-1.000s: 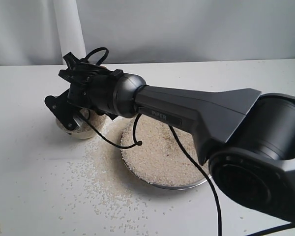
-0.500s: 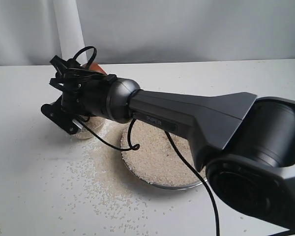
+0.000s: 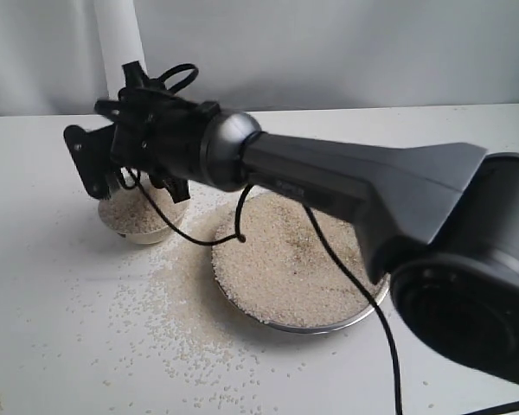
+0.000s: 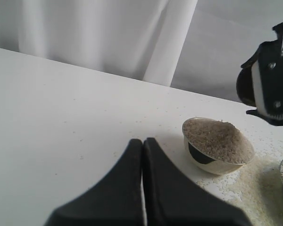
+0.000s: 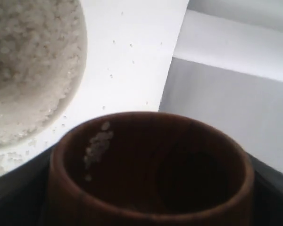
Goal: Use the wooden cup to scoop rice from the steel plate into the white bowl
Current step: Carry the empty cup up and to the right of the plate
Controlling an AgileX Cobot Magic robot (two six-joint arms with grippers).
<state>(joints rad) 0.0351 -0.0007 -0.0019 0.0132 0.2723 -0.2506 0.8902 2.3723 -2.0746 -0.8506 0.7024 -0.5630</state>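
We see a big white table point(image 3: 35, 259). Its back edge meets a grey wall. Two dishes sit right on the table top. The white bowl point(image 3: 143, 233) is the one nearer the back edge, and it is full to the top with rice point(image 3: 130, 214). The steel plate point(image 3: 329, 327) sits near it, a bit further from the back edge, and a wide flat heap of rice covers it. We can tell that the two dishes do not touch. Loose grains point(image 3: 177, 285) lie spilled on the bare table. They are thick between the two dishes and get thinner further from the back edge.
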